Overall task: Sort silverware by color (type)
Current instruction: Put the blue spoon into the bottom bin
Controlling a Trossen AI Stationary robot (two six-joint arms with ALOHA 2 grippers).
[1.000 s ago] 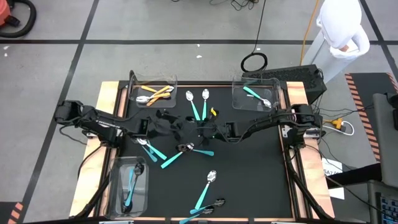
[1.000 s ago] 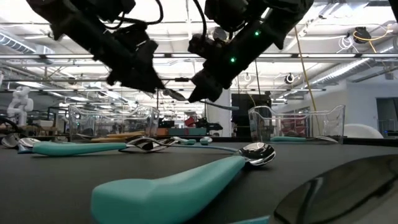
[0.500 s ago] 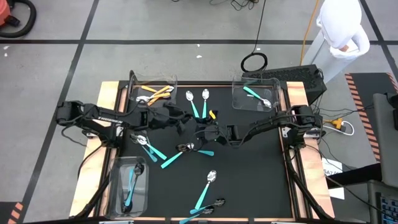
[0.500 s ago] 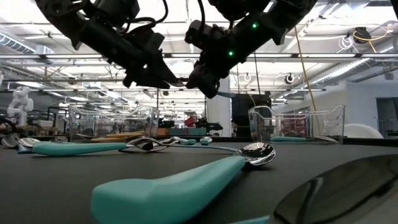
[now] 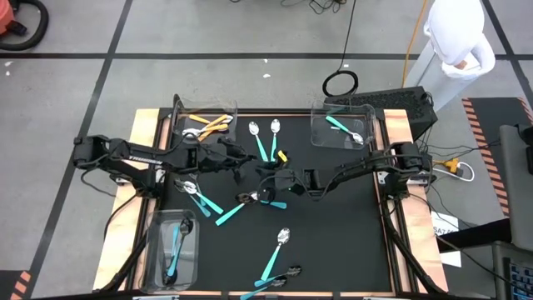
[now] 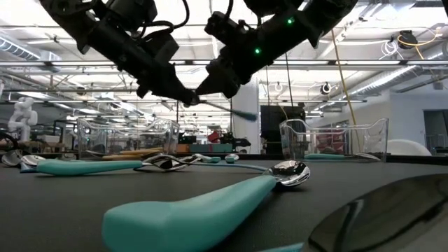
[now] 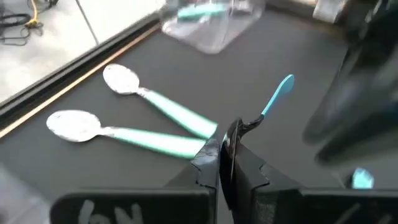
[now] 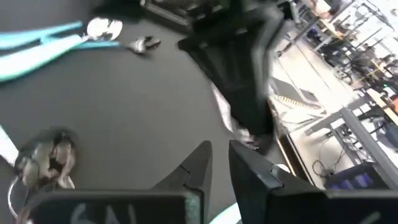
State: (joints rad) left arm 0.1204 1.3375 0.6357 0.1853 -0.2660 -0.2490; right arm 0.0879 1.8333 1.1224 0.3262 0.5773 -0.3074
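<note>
A spoon with a dark head and a teal handle (image 7: 277,99) hangs in the air over the table's middle, and my left gripper (image 7: 227,140) is shut on it. In the low view the spoon (image 6: 234,112) sticks out past my left gripper (image 6: 185,99). My right gripper (image 8: 219,158) stands slightly open just beside it, above the handle (image 5: 265,188), with nothing between its fingers. Several other teal-handled spoons lie flat on the black mat, two of them (image 7: 134,109) close under my left gripper. My left gripper pinches the spoon's dark head (image 7: 236,129) between its two fingertips. The fingers slant down from the table's left side, and the handle runs on beyond them in line with the fingers. The spoon is lifted clear of the mat, its handle's free end (image 7: 286,81) touching nothing.
A clear bin (image 5: 185,107) at the far left holds orange-handled spoons, and one (image 5: 366,112) at the far right holds a teal one. A third bin (image 5: 154,250) at the near left holds a teal spoon with a dark head. Loose spoons (image 5: 279,250) lie toward the near edge.
My left gripper has moved toward the table's right and far edges, up to my right gripper, and has taken hold of the head of the spoon that my right gripper carried. My right gripper has drawn back a little toward the near edge, off the spoon.
</note>
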